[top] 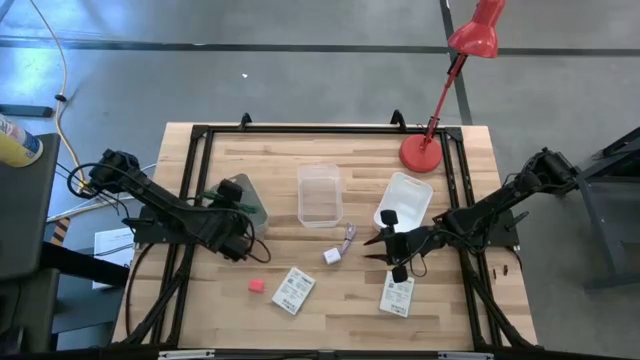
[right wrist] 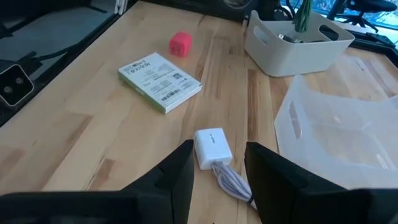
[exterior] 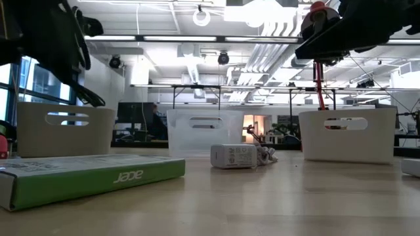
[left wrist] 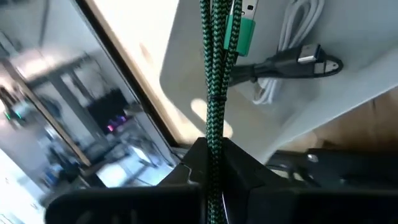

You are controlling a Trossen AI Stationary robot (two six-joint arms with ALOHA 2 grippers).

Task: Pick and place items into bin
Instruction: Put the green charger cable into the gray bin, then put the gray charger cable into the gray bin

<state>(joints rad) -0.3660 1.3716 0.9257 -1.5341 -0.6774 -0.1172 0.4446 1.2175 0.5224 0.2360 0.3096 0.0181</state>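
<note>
My left jaws (left wrist: pixel 214 163) grip a braided green cable (left wrist: pixel 214 68) over the left bin (top: pixel 247 196). My right jaws (right wrist: pixel 217 168) hang wide beside the white charger (right wrist: pixel 211 147) on the worktop (right wrist: pixel 93 124).

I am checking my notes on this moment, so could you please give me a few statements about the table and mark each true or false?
1. The left gripper is shut on a green-and-black braided cable above the grey bin. True.
2. The right gripper has its fingers shut on the pink cube. False: its fingers are open, hovering to the right of the white charger, and the cube lies apart on the table.
3. The clear bin stands between the grey bin and the white bin. True.
4. The red lamp stands at the table's left edge. False: its base is at the far right corner.
5. The white charger already lies in the clear bin. False: it lies on the table.
</note>
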